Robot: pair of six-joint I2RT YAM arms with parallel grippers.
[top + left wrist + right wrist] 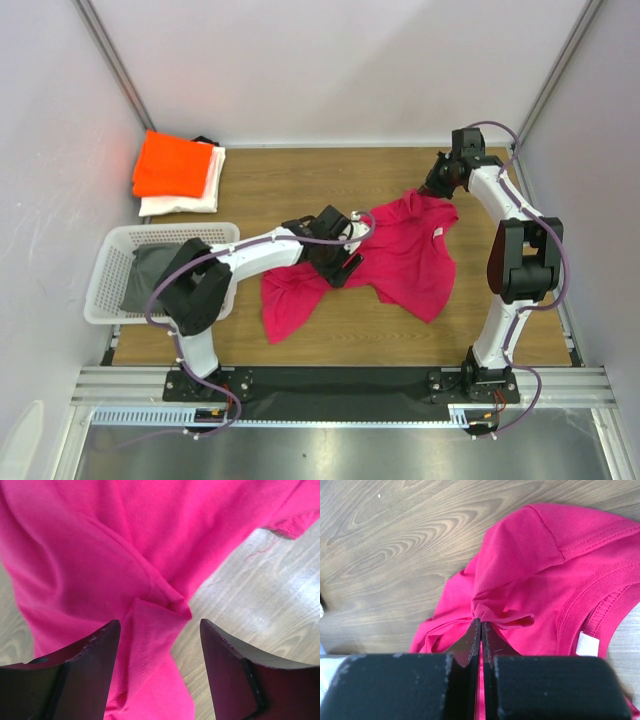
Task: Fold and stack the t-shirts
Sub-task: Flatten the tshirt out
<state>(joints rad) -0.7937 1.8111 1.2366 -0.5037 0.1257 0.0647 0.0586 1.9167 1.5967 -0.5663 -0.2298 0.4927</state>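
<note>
At near left: white basket (100,290) with grey cloth (145,275) inside. At middle of table (300,180): magenta-pink t-shirt (400,250), crumpled, not folded. Over its left part: left gripper (160,630), fingers well apart around raised pink ridge, clamping nothing. Farther, right gripper (481,622), fingers fully closed, pinching shoulder cloth beside collar. Far-left corner: orange t-shirt (172,165), folded, stacked on folded white t-shirt (185,203). Judged: two done; pink one left to flatten, fold, stack.

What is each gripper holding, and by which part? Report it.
Right gripper: shut on the pink t-shirt, pinching bunched cloth at the shoulder beside the collar. Left gripper: open over a fold of the same shirt, holding nothing.
</note>
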